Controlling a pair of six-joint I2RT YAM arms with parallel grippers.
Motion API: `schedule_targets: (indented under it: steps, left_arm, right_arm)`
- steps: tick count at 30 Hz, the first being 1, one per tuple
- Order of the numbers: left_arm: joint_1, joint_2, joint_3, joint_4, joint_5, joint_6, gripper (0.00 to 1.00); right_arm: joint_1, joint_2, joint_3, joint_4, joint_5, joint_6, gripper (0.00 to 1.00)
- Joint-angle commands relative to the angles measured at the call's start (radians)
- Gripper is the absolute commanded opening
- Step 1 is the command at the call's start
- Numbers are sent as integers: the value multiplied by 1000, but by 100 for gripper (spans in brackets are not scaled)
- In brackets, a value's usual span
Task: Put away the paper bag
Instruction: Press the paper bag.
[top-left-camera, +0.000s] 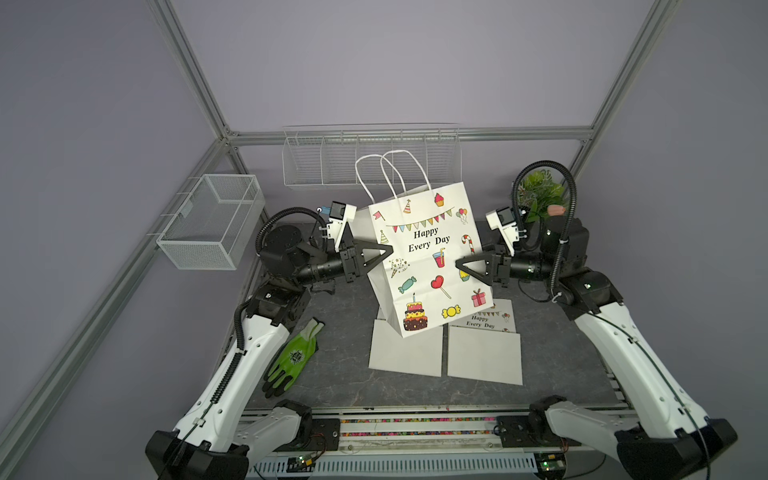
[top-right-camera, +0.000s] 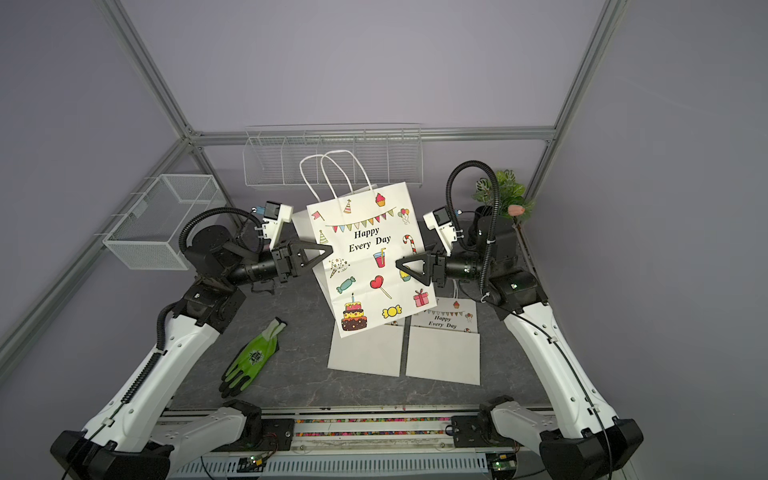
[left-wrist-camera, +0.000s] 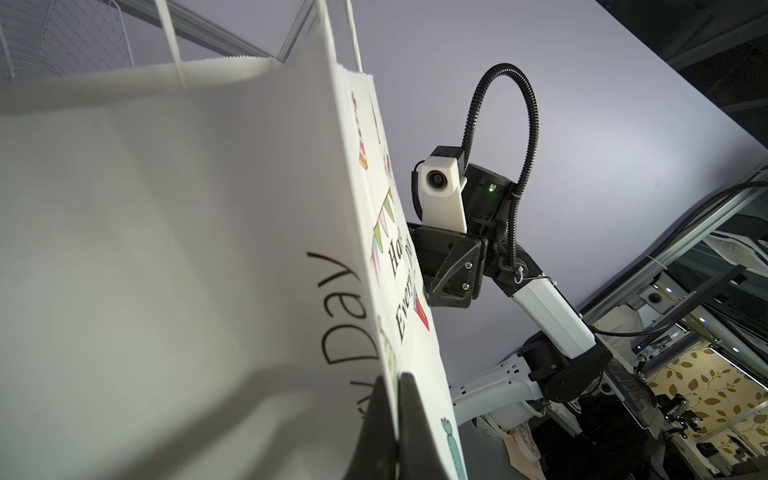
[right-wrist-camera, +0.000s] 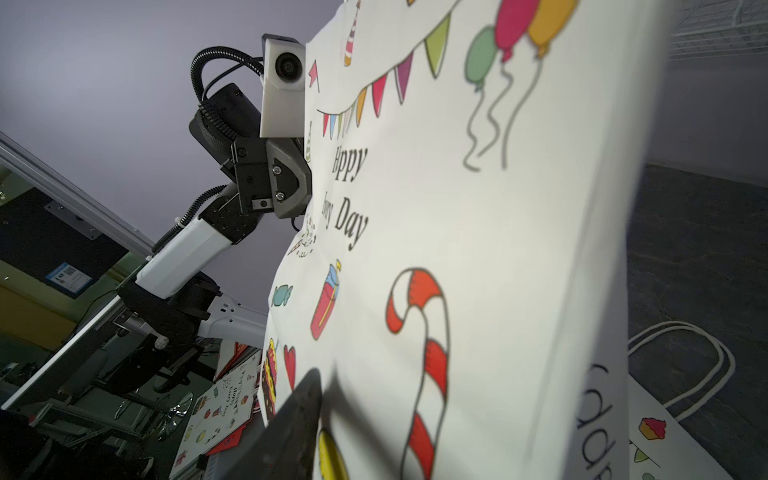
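My left gripper (top-left-camera: 390, 251) clamps the paper bag (top-left-camera: 424, 286) at nine o'clock; my right gripper (top-left-camera: 458, 265) at three o'clock, still part open, should close firmly before I carry it.

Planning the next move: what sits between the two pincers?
The paper bag alone: left pincer clamps its side edge, right pincer tip overlaps its printed face. Seen in both top views.

paper bag (top-left-camera: 428, 259): "happy every day" | flat bag (top-left-camera: 482, 321): "happy every day"
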Motion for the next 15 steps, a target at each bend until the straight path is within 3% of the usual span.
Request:
schedule_targets:
  steps: [1,7,15]
  left_arm:
    - [-6,-12,0,-1,51,45,0]
    - [-5,-32,-22,-2,77,87,0]
    - [-5,-56,-27,-25,77,123,0]
  right_arm:
    - [9,-4,-10,87,-93,61,50]
    - [11,14,-6,148,-176,132,50]
    - [29,10,-10,163,-205,152,34]
